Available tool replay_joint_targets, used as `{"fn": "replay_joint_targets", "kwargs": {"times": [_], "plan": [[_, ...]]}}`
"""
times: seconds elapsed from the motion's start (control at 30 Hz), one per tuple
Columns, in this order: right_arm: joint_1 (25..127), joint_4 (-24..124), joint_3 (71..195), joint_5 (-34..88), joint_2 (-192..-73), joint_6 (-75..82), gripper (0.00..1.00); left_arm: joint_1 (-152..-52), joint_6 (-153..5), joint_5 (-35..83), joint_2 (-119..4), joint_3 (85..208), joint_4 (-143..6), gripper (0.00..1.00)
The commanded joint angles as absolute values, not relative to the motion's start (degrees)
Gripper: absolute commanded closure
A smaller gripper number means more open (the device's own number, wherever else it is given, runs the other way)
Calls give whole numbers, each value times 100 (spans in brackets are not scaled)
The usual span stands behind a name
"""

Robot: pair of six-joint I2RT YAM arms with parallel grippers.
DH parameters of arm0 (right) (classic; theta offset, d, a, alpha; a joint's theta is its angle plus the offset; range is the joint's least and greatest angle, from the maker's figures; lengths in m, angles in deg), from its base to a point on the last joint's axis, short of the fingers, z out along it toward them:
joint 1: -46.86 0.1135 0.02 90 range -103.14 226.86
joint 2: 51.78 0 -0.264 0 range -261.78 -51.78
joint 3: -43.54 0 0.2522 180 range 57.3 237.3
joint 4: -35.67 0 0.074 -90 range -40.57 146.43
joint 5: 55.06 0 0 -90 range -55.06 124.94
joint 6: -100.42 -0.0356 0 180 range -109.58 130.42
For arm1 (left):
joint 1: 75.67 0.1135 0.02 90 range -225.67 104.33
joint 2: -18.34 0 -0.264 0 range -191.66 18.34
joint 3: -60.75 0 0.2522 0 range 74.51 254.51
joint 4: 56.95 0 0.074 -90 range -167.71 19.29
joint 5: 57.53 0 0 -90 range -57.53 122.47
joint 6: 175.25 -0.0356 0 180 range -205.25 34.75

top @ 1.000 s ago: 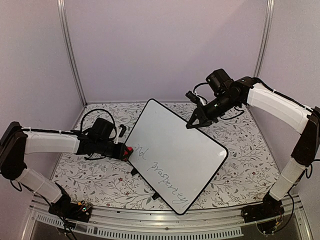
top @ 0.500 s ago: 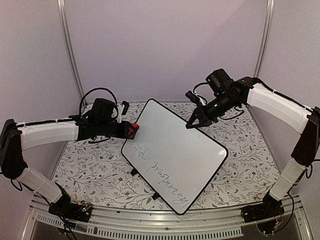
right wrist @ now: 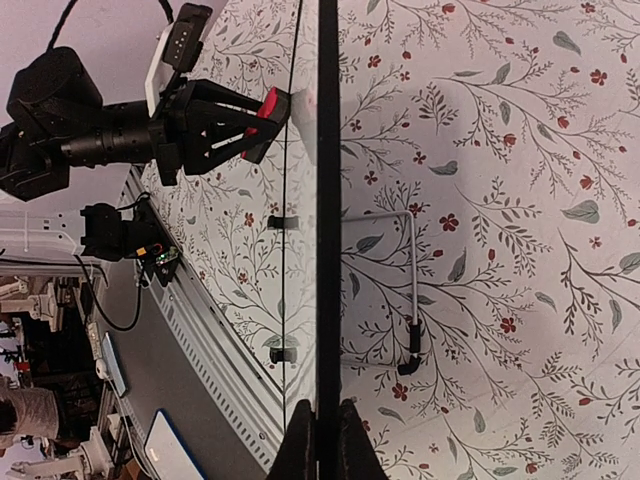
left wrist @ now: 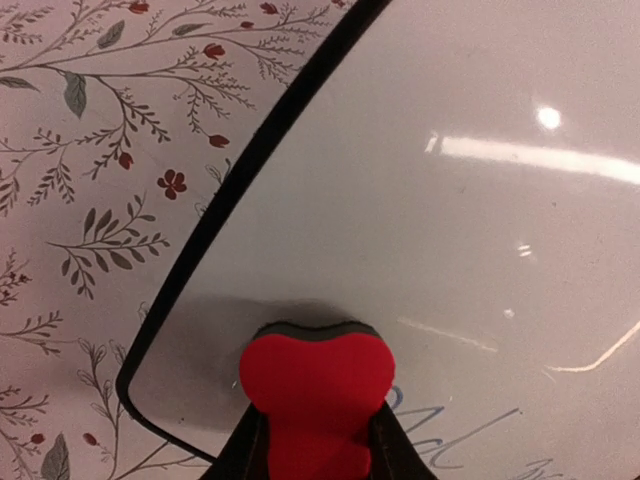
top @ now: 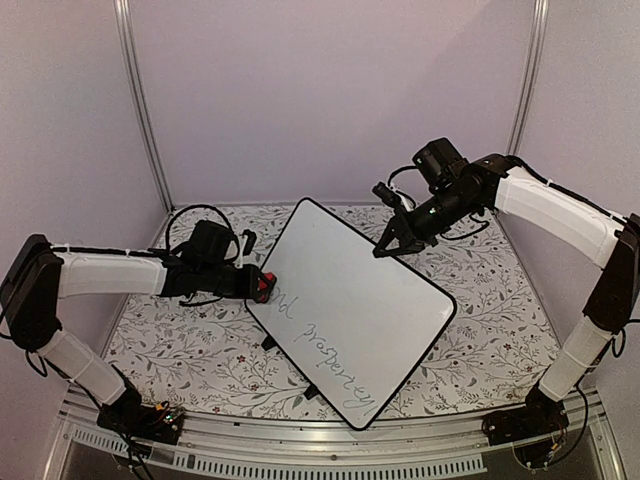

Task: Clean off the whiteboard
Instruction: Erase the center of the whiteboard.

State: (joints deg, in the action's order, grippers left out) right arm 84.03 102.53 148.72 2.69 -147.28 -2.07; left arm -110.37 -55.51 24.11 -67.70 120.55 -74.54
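The whiteboard (top: 350,300) is standing slanted in the middle of the flowered tabletop (top: 200,350), one corner pointing toward me and its small black feet (top: 268,343) resting on the cloth. Thin cursive writing (top: 335,345) is running along its near-left side. I am reading "prosperity" there, and before it a shorter word ending in "nd" that I cannot make out in full.

My left tool (top: 252,285) is gripping a red eraser (left wrist: 317,385) and pressing its dark pad flat against the board at the left corner, just beside the start of that short word. In the left wrist view the bottom edge is cutting off the eraser's lower part and most of my fingers.

My right tool (top: 388,245) is clamping shut on the board's far rim, and its wrist view is showing the board only edge-on.

Half a second ago the eraser was higher up along the left rim; now it is lower, at the corner. The right tool and the board have not moved.
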Motion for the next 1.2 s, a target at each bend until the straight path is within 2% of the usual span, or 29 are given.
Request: {"fn": "replay_joint_targets", "kwargs": {"times": [0.0,0.43,0.87,1.17], "plan": [[8527,10263,14761,189,-14591,80,100,-11004,-5305,2265,-6915,11695,-7529,100],[8527,10263,14757,185,-14595,76,100,-11023,-4961,1988,-6543,10829,-6778,100],[8527,10247,14723,180,-14598,76,100,-10732,-5070,2495,-6664,11458,-6416,100],[8526,10257,14733,186,-14609,77,100,-10658,-5018,1910,-6785,11566,-6177,100]]}}
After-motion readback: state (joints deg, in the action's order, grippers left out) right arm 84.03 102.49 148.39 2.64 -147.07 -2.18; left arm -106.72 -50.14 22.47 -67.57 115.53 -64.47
